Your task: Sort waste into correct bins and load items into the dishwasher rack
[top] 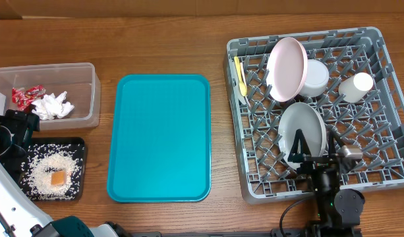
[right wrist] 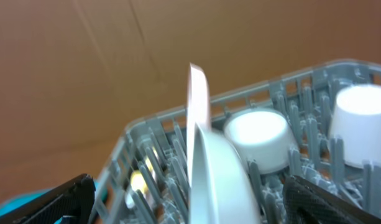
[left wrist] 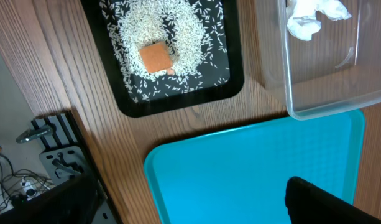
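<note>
The grey dishwasher rack [top: 379, 174] on the right holds a pale pink plate [top: 287, 68], a grey-green plate [top: 300, 135], a white bowl [top: 316, 79], a white cup [top: 357, 85] and a yellow spoon [top: 240, 74]. My right gripper [top: 314, 160] hangs open at the rack's front edge. The grey-green plate [right wrist: 221, 180] stands on edge between its fingers [right wrist: 59, 199], apart from both. On the left, the clear tub [top: 83, 112] holds red wrappers [top: 25, 96] and tissue [top: 55, 106]. The black tray [left wrist: 131, 106] holds rice [left wrist: 190, 31] and an orange cube [left wrist: 155, 58]. My left gripper [top: 20, 126] is open and empty beside both bins.
A large teal serving tray [top: 160, 135] lies flat between the bins and the rack. It fills the lower part of the left wrist view, where the teal tray [left wrist: 252, 168] sits under one dark fingertip [left wrist: 314, 202]. Brown cardboard stands behind the rack.
</note>
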You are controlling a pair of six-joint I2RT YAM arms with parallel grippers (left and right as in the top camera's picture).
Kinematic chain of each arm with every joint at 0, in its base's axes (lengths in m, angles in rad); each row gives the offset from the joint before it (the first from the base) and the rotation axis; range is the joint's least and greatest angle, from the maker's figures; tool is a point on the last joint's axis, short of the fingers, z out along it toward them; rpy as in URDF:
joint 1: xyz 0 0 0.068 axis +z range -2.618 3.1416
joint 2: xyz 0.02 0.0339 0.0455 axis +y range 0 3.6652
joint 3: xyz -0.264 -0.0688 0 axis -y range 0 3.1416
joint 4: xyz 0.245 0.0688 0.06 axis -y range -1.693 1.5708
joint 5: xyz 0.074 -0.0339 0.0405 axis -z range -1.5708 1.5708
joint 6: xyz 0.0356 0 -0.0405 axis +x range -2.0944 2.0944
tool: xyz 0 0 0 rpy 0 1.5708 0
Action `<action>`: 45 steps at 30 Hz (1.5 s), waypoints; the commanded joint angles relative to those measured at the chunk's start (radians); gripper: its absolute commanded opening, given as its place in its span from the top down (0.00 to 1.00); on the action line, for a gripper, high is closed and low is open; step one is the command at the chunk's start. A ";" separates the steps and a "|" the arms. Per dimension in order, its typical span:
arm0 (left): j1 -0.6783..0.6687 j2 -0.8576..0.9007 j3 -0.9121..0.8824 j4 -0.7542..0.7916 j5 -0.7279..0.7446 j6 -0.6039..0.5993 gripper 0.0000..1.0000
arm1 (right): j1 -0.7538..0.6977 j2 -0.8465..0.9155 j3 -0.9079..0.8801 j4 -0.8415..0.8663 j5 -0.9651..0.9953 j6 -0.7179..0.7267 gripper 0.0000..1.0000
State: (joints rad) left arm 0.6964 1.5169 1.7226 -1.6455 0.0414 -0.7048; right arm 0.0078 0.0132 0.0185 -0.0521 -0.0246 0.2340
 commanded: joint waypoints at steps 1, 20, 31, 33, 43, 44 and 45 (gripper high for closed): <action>0.004 0.002 0.000 0.001 -0.007 -0.014 0.00 | -0.003 -0.010 -0.011 -0.030 -0.007 -0.045 0.00; 0.004 0.002 0.000 0.001 -0.007 -0.014 0.00 | -0.003 -0.010 -0.010 -0.029 -0.007 -0.045 0.00; 0.004 0.002 0.000 0.001 -0.007 -0.014 0.00 | -0.003 -0.010 -0.010 -0.029 -0.006 -0.045 0.00; 0.004 0.002 0.000 0.001 -0.007 -0.014 0.00 | -0.003 -0.010 -0.010 -0.030 0.017 -0.048 0.00; 0.004 0.002 0.000 0.001 -0.007 -0.014 0.00 | -0.003 -0.010 -0.010 -0.032 0.037 -0.167 0.00; 0.004 0.002 0.000 0.001 -0.007 -0.014 0.00 | -0.003 -0.010 -0.010 -0.032 0.038 -0.167 0.00; 0.004 0.002 0.000 0.001 -0.007 -0.014 0.00 | -0.003 -0.010 -0.010 -0.032 0.037 -0.167 0.00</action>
State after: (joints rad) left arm 0.6964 1.5169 1.7226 -1.6455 0.0414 -0.7048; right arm 0.0078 0.0128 0.0185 -0.0898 0.0044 0.1024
